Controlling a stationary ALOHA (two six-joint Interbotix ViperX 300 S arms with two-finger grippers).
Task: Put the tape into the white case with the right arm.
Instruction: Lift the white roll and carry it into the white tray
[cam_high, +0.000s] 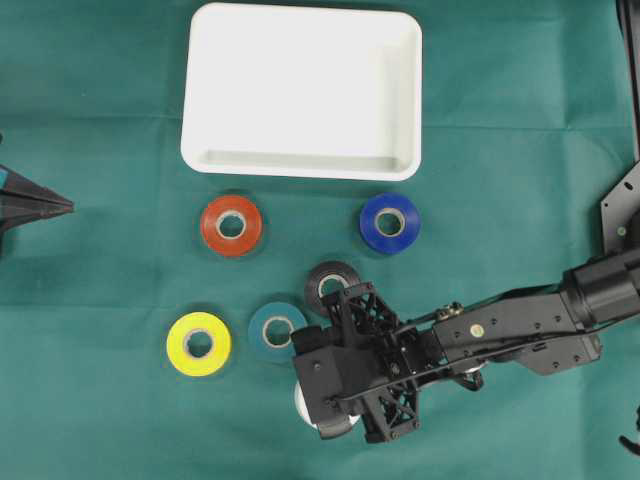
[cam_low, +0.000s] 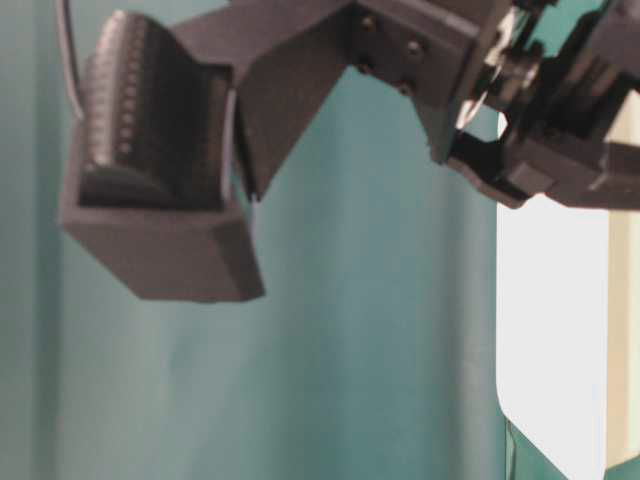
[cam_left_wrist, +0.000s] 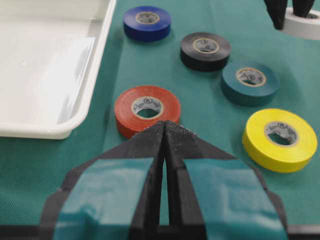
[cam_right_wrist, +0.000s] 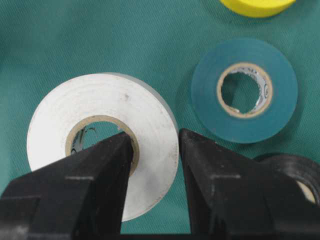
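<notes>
Six tape rolls, one white case

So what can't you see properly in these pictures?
- White tape roll, overhead view: mostly hidden under the right gripper.
- Black tape roll, right wrist view: cut off by the edge and a finger.
- Table-level view: the tape rolls are out of the frame.
- White case, left wrist view: cut off at the edge.
</notes>
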